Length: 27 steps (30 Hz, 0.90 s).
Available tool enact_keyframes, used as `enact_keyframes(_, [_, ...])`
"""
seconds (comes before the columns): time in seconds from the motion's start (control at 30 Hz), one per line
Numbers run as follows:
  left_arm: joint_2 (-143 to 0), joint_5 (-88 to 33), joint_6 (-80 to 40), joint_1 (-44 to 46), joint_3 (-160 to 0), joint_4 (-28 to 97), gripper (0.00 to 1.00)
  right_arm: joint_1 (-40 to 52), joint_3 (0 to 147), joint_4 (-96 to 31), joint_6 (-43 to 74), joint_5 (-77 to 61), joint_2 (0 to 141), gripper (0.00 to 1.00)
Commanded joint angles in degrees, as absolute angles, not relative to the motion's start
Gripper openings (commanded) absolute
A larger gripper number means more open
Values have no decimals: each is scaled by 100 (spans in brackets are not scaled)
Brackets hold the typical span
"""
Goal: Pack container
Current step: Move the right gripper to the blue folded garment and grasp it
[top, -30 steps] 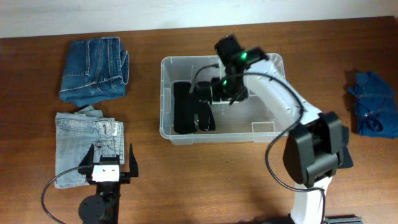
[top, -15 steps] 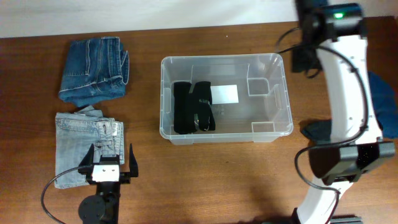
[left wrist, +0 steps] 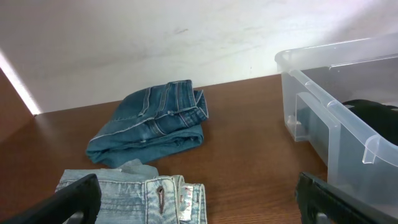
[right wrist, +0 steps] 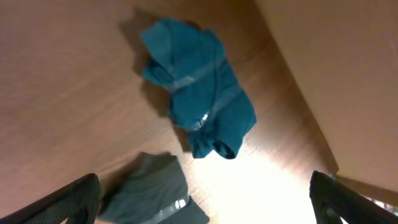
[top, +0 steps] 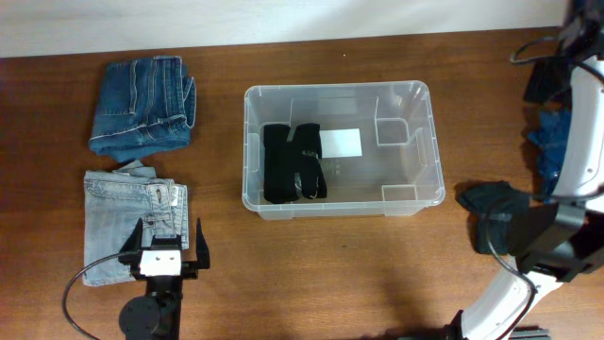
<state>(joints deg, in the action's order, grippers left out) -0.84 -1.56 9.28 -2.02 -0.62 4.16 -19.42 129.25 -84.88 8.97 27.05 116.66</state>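
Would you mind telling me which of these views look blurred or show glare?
Right wrist view: soft and blurred, the teal cloth smeared, with a blown-out glare patch on the table. Left wrist view: sharp, with a bright streak on the wall. Overhead: crisp, evenly lit.

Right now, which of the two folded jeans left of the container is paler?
The light-wash jeans by the left pincer; the dark-blue jeans lie farther back.
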Motion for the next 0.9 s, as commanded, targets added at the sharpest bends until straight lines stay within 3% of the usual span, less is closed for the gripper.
enact_keyframes(0.0, [-30, -220, 998, -226, -51, 458, 99, -2093, 12477, -8315, 563, 2661, 12081, 99])
enact_keyframes(0.27, [-30, -220, 998, -226, -51, 458, 99, -2152, 11966, -7926, 464, 3706, 12927, 99])
enact_keyframes(0.47, [-30, -220, 998, -226, -51, 458, 99, -2261, 11966, -7601, -198, 3756, 13476, 99])
enact_keyframes(0.87, [-30, -220, 996, -226, -51, 458, 99, -2829, 11837, -7299, -217, 3780, 13732, 99])
